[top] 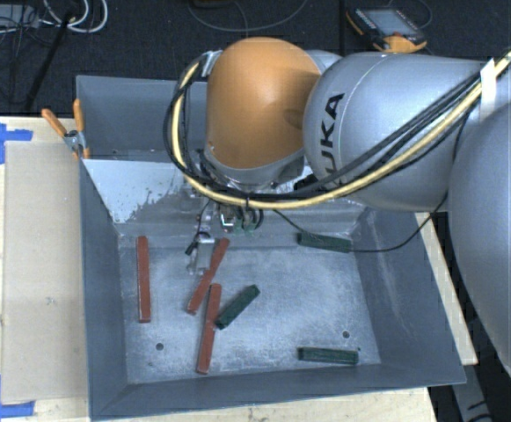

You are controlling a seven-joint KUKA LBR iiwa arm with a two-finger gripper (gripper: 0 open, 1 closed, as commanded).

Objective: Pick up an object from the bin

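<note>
Just beside gripper (204, 246), slanted red-brown stick (206, 283)

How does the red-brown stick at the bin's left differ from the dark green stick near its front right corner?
The red-brown stick is rust-toned, the dark green stick almost black. The red-brown stick runs front to back, the dark green stick left to right. The red-brown stick looks longer than the green one. Both lie flat, alone.
</note>
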